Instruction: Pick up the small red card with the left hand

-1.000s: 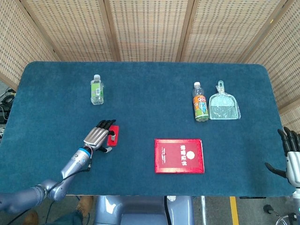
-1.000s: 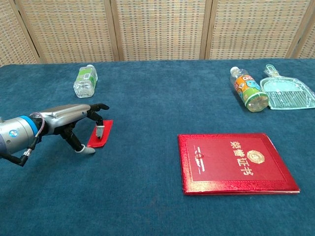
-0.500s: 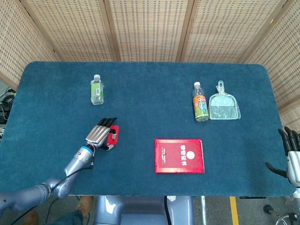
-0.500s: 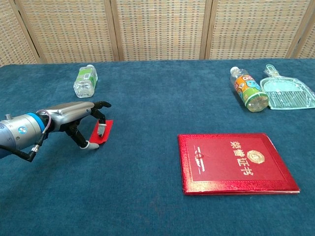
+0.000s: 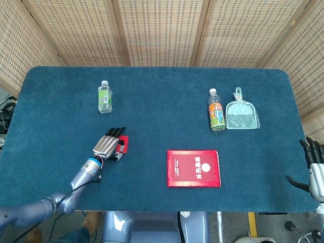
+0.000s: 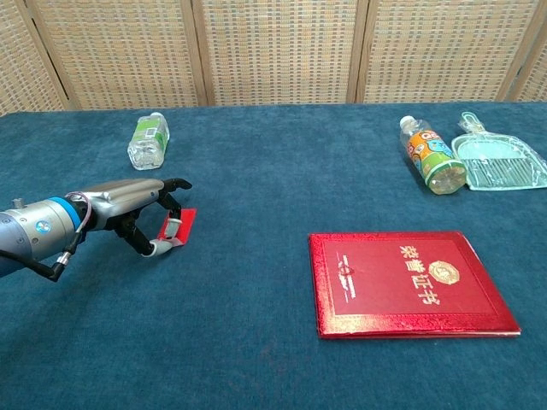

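The small red card (image 5: pixel 123 144) (image 6: pixel 183 223) lies left of the table's middle, tilted with one edge off the cloth. My left hand (image 5: pixel 107 146) (image 6: pixel 135 202) reaches over it from the left. Its fingers (image 6: pixel 173 225) press on the card's top and its thumb sits at the near lower edge, so the card is pinched between them. My right hand (image 5: pixel 314 167) hangs beyond the table's right edge with its fingers apart and nothing in it; it appears only in the head view.
A large red booklet (image 5: pixel 194 168) (image 6: pixel 410 282) lies right of the card. A green-labelled bottle (image 5: pixel 105 96) (image 6: pixel 148 139) lies behind my left hand. An orange-labelled bottle (image 5: pixel 216 111) (image 6: pixel 432 156) and a clear dustpan (image 5: pixel 241 114) (image 6: pixel 500 161) rest at the far right.
My left thumb has drawn in under the card's near edge and the fingers have closed onto its top. The card now tilts up. The right hand has not moved.
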Robot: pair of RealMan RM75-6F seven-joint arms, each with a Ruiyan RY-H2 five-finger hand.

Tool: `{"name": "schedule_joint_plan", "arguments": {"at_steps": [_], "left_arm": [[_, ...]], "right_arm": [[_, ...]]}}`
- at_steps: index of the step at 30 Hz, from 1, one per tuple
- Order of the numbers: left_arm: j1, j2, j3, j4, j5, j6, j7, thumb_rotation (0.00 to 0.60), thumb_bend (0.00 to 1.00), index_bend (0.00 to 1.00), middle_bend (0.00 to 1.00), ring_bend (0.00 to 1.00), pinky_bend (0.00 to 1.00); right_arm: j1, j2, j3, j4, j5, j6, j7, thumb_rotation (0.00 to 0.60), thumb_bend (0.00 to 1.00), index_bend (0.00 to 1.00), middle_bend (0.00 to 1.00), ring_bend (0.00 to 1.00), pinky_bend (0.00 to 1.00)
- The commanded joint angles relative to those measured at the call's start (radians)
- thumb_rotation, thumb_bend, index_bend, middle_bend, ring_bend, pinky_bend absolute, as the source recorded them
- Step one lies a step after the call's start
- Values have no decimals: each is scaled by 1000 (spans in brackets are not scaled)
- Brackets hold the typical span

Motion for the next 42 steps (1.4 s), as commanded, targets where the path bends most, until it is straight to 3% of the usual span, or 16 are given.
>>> {"name": "schedule_joint_plan", "arguments": {"at_steps": [1, 7, 14, 21, 25, 26, 27, 31, 36, 42], "left_arm": [[-1, 4, -8, -2, -8, 4, 1, 600, 419, 663, 0, 0, 0], [-25, 3, -50, 32, -21, 20, 5, 600, 418, 669, 0, 0, 0], [-101, -95, -148, 264, 26, 123, -47, 600, 423, 685, 0, 0, 0], [-157, -100, -211, 334, 65, 185, -142, 600, 422, 685, 0, 0, 0], [-147, -38, -244, 198, 79, 202, -294, 600, 423, 685, 0, 0, 0], [-132, -7, -246, 124, 74, 182, -355, 600, 422, 685, 0, 0, 0], [-82, 74, -241, -80, 47, 92, -528, 600, 427, 684, 0, 0, 0], [-18, 257, -200, -343, 73, -44, -733, 600, 449, 688, 0, 0, 0], [7, 375, -150, -475, 194, -131, -919, 600, 474, 690, 0, 0, 0], [-18, 464, -82, -550, 307, -215, -994, 600, 482, 691, 0, 0, 0]], "right_arm": [[0, 1, -1, 0, 0, -2, 2, 600, 0, 52, 0, 0, 0], [1, -1, -2, 1, -3, -2, 0, 600, 0, 52, 0, 0, 0], [2, -3, -3, -1, -4, -1, -5, 600, 0, 52, 0, 0, 0], [5, -4, 3, 4, 9, -9, -4, 600, 0, 52, 0, 0, 0], [9, -6, 4, 4, 12, -15, -9, 600, 0, 52, 0, 0, 0], [9, -7, 3, 4, 11, -15, -12, 600, 0, 52, 0, 0, 0], [9, -9, 1, 1, 6, -13, -17, 600, 0, 52, 0, 0, 0], [8, -10, -4, -5, -5, -6, -28, 600, 0, 52, 0, 0, 0], [5, -11, -8, -13, -17, 4, -36, 600, 0, 52, 0, 0, 0], [5, -11, -11, -17, -24, 7, -39, 600, 0, 52, 0, 0, 0]]}}
